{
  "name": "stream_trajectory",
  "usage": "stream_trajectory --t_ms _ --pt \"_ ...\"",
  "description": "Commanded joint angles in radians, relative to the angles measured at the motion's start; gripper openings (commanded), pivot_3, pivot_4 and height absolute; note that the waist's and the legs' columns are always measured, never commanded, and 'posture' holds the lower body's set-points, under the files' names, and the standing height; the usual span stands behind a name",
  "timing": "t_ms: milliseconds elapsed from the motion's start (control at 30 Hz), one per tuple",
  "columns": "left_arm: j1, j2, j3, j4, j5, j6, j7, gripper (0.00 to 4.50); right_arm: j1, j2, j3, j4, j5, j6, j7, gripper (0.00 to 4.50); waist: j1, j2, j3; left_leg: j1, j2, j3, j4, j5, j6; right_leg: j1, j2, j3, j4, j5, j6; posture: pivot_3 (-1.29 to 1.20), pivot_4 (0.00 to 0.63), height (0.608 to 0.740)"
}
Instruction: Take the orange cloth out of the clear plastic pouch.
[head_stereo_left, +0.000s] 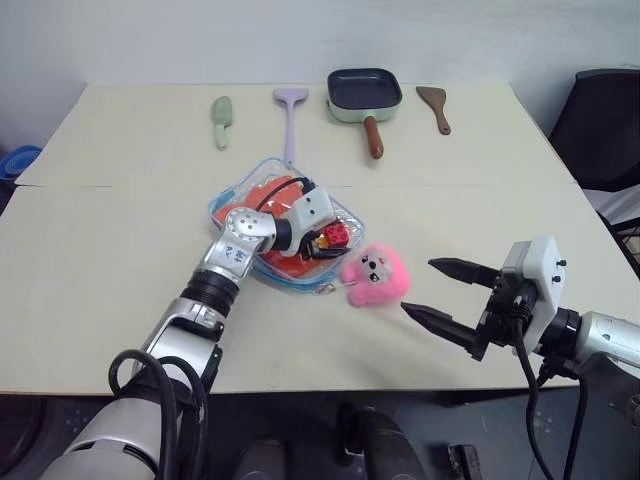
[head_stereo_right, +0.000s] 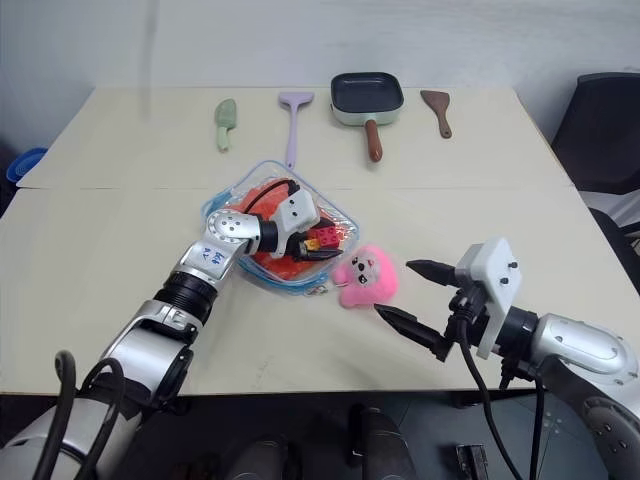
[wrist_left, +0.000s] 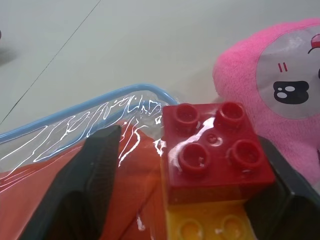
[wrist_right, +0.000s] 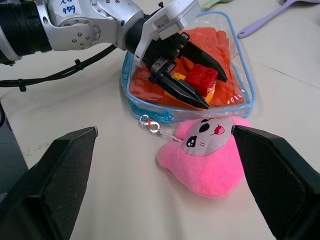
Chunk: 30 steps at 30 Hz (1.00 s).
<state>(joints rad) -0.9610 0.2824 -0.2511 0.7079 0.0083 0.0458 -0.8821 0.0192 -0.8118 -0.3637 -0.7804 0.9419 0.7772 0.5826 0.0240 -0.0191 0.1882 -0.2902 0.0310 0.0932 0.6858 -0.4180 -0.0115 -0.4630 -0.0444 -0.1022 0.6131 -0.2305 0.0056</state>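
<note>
— How many pouches, cloths?
— One clear plastic pouch on the table, one orange cloth inside.
— Grippers?
— Left gripper closing around the toy bricks; right gripper spread, empty, beside one pink plush toy.

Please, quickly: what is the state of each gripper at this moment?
Left gripper: fingers either side of the toy bricks on the pouch; a grip cannot be told.
Right gripper: open, holding nothing.
</note>
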Motion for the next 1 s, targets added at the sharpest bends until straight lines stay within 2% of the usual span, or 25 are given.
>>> stream_trajectory --t_ms 33,67,233,400,467,533,600,767,900,933,1000 --pt "0.034 0.017 0.034 -0.126 -0.022 0.039 -0.002 1.86 -0.017 -0.017 -0.005 -0.002 0.000 -0.027 0.023 4.50 -0.002 0.000 0.000 0.000 0.000 0.000 0.000 0.000 0.000 0.000 0.000 0.000 0.000 0.000 0.000 0.00 0.150 0.740" --pt "0.051 0.024 0.045 -0.165 -0.031 0.065 0.000 1.55 -0.026 -0.021 0.004 0.006 -0.001 -0.029 0.033 4.50 -0.001 0.000 0.000 0.000 0.000 0.000 0.000 0.000 0.000 0.000 0.000 0.000 0.000 0.000 0.000 0.00 0.150 0.740" --pt "0.153 0.095 0.171 -0.418 -0.094 0.268 0.076 1.53 -0.153 -0.040 0.085 0.085 -0.008 -0.031 0.100 4.50 -0.011 0.000 0.000 0.001 0.001 0.001 0.000 0.000 0.000 0.000 0.000 0.001 0.002 0.000 0.000 0.00 0.150 0.740" --pt "0.361 0.267 0.448 -0.691 -0.145 0.511 0.215 1.53 -0.306 -0.030 0.204 0.163 -0.017 -0.027 0.192 4.50 -0.034 -0.001 0.000 0.002 0.002 0.000 -0.001 0.001 -0.001 -0.001 0.000 0.001 0.006 0.000 -0.001 0.00 0.150 0.740" --pt "0.424 0.308 0.522 -0.751 -0.159 0.574 0.259 1.53 -0.333 -0.024 0.229 0.181 -0.023 -0.029 0.212 4.50 -0.033 -0.001 0.000 0.005 0.003 0.000 -0.002 0.000 -0.002 -0.001 0.000 0.001 0.007 -0.001 -0.002 0.00 0.150 0.740" --pt "0.566 0.377 0.695 -0.778 -0.138 0.621 0.319 1.53 -0.377 -0.007 0.275 0.205 -0.020 -0.031 0.256 4.50 -0.027 -0.001 0.000 0.007 0.003 0.000 -0.002 0.000 -0.002 -0.002 0.000 0.000 0.007 -0.001 -0.002 0.00 0.150 0.740" --pt "0.670 0.414 0.792 -0.798 -0.134 0.640 0.351 1.53 -0.403 -0.001 0.308 0.219 -0.028 -0.034 0.294 4.50 -0.026 -0.001 0.000 0.006 0.003 0.000 -0.002 0.000 -0.001 -0.002 -0.001 0.000 0.006 -0.001 -0.002 0.00 0.150 0.740" --pt "0.836 0.403 0.865 -0.821 -0.120 0.646 0.433 1.53 -0.443 0.016 0.366 0.267 -0.077 -0.054 0.358 4.50 0.004 -0.002 0.000 0.005 0.001 -0.002 -0.001 -0.001 0.001 -0.001 -0.004 -0.002 0.000 -0.001 -0.002 0.00 0.150 0.740" --pt "0.890 0.374 0.882 -0.783 -0.126 0.619 0.485 1.53 -0.469 0.036 0.387 0.300 -0.101 -0.062 0.385 4.50 0.005 -0.004 -0.001 0.005 0.000 -0.003 -0.001 -0.001 0.003 -0.001 -0.006 -0.003 -0.001 0.000 -0.001 0.00 0.150 0.740" --pt "0.897 0.367 0.889 -0.781 -0.132 0.614 0.493 2.25 -0.472 0.040 0.390 0.305 -0.106 -0.062 0.389 4.50 0.003 -0.004 -0.001 0.005 0.000 -0.003 -0.001 -0.001 0.003 -0.001 -0.006 -0.003 -0.001 0.000 -0.001 0.00 0.150 0.740" --pt "0.910 0.360 0.899 -0.785 -0.141 0.610 0.506 2.72 -0.473 0.045 0.390 0.310 -0.112 -0.060 0.397 4.50 0.000 -0.004 -0.001 0.005 0.000 -0.002 -0.001 -0.001 0.003 -0.001 -0.006 -0.002 0.000 0.000 -0.001 0.00 0.150 0.740"
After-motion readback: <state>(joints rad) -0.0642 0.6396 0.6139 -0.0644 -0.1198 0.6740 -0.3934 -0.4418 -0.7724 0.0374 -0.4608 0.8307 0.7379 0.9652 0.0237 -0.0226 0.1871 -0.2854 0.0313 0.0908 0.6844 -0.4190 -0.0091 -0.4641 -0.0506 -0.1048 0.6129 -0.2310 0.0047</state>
